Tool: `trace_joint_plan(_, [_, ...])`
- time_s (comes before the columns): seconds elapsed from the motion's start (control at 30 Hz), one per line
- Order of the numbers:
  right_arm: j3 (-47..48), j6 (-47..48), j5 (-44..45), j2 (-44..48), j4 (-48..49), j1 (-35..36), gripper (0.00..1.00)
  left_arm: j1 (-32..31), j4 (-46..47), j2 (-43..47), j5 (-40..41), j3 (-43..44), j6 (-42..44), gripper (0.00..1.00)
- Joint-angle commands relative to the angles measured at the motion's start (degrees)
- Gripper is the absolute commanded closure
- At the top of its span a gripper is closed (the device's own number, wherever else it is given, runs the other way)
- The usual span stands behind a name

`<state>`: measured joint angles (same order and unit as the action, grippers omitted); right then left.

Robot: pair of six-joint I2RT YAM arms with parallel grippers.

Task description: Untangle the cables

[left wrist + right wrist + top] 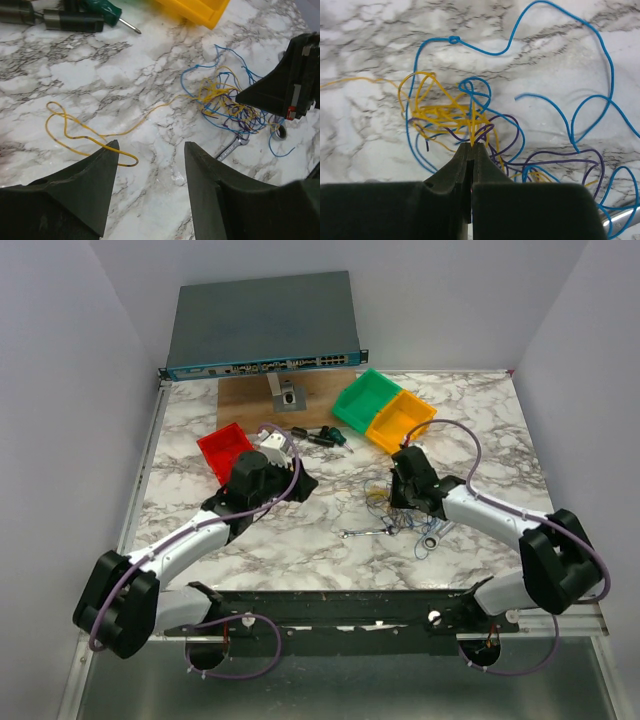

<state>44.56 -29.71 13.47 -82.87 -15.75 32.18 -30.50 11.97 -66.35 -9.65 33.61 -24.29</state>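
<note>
The cables [440, 112] are a loose tangle of thin yellow, blue and purple wires on the marble table [300, 540]. My right gripper [471, 145] is shut on a few yellow strands toward the far side of the tangle. In the top view it [397, 502] sits right over the cables [392, 518]. One yellow cable [75, 135] trails out left of the tangle [225, 100] and ends in loops by my left gripper [150, 150]. That gripper is open with the cable's looped end between its fingers, by the left fingertip [111, 147].
A red bin [225, 448] lies behind the left arm; green [365, 400] and yellow [400, 420] bins stand at the back right. Silver wrenches [365, 532] lie under and beside the tangle. Screwdrivers [107, 12] rest near the wooden board. A network switch [265, 325] sits at the rear.
</note>
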Motion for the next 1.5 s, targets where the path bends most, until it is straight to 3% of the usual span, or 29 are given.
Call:
trace_joint_plan(0.0, [-0.20,4.72,-9.71,5.40,1.93,-0.03,0.99,-0.30,2.54,-4.41,-11.72,4.06,1.02,0.42])
trace_joint_plan(0.23, [1.07,6.17,-12.15,12.83,-2.20,-0.07,0.99,-0.35,5.04,-7.13,-17.93,4.70,0.38,0.35])
trace_joint_plan(0.73, [8.29,5.28,-11.26,21.24,-10.27,-0.11,0.99,-4.62,-5.12,-14.56,-10.58,12.50,7.13,0.32])
trace_joint_plan(1.03, [14.80,3.69,-12.11,22.45,-13.41,-0.10,0.99,-5.01,-8.11,-20.59,-13.21,17.62,6.77,0.33])
trace_joint_plan(1.17, [17.99,2.80,-10.55,22.07,-14.61,-0.09,0.99,-4.84,-0.36,-12.14,-7.11,9.58,4.41,0.33])
trace_joint_plan(1.23, [19.33,2.61,-9.34,21.88,-15.09,-0.10,0.99,-4.75,2.52,-6.43,0.14,5.04,3.31,0.34])
trace_joint_plan(1.37, [20.71,1.81,-6.26,21.72,-15.65,-0.19,0.99,-4.37,0.56,3.72,17.23,-0.48,1.71,0.34])
trace_joint_plan(1.47, [21.14,0.89,-4.21,21.64,-15.72,-0.19,0.99,-4.04,-4.04,7.98,25.11,-1.13,0.66,0.26])
